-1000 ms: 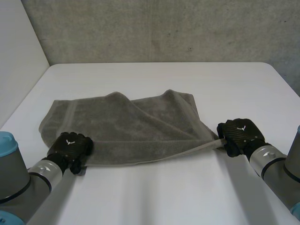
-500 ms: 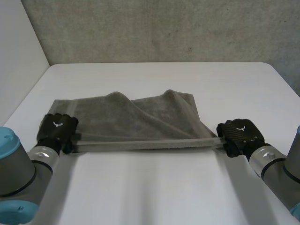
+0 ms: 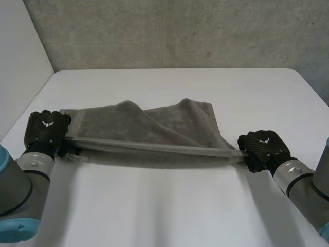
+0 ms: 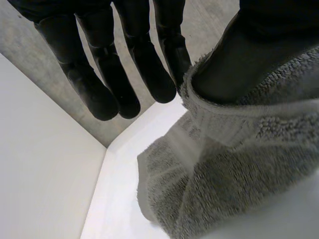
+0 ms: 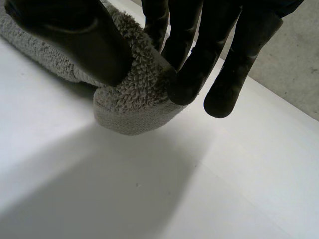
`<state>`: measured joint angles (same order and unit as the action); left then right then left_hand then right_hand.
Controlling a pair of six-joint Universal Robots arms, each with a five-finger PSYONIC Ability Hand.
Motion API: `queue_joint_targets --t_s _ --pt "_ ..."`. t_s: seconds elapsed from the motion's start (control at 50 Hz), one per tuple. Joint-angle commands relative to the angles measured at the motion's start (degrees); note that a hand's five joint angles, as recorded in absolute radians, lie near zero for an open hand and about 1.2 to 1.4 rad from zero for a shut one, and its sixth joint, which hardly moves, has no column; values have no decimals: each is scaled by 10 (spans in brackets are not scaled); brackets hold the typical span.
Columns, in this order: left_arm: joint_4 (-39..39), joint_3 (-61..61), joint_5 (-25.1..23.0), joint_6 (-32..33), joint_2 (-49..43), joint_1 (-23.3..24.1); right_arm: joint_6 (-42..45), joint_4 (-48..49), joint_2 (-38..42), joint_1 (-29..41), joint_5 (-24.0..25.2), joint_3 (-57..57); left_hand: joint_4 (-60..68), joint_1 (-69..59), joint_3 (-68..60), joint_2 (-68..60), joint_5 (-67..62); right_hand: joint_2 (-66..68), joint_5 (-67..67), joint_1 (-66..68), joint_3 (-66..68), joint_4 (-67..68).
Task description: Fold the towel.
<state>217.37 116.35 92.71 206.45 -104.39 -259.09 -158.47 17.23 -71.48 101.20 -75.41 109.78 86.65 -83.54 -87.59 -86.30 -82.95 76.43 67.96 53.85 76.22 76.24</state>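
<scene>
Head view: the towel [image 3: 154, 131] has its near edge taut between the left hand [image 3: 47, 129], at its left corner, and the right hand [image 3: 263, 145], at its right corner; the rest lies on the table [image 3: 169, 206].

Left wrist view: the thumb and one finger nip the towel's corner. So thin a hold may slip.

Right wrist view: the thumb clamps the towel against the fingers [image 5: 184, 74]. Uneven pulling could skew the fold.

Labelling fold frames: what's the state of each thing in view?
towel: near edge raised, stretched between both hands; far part lying rumpled.
left hand: shut, pinching the left end of the towel's near edge.
right hand: shut, pinching the towel's near right corner.
table: white, bearing the towel.
</scene>
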Motion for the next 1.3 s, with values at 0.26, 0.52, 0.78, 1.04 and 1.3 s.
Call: queue_joint_targets --t_s 0.26,0.52,0.78,1.04,1.3 --pt "-46 -23 -64 -2 218 -3 -2 -110 -217 -15 5 -113 -67 35 76 63 129 36 20 262 38 38" --pt "-290 -135 -127 -5 286 3 79 -377 -292 -50 105 -313 -67 35 76 63 129 36 20 262 38 38" --pt "-322 -265 -146 1 91 -4 209 -432 -70 -32 69 -438 -67 35 76 63 129 36 20 262 38 38" --pt "-321 -565 -138 62 -165 17 248 -332 210 39 -83 -781 -67 35 76 63 129 36 20 262 38 38" --pt "-147 -703 -127 21 -123 24 184 -85 153 38 -108 -839 -67 35 76 63 129 36 20 262 38 38"
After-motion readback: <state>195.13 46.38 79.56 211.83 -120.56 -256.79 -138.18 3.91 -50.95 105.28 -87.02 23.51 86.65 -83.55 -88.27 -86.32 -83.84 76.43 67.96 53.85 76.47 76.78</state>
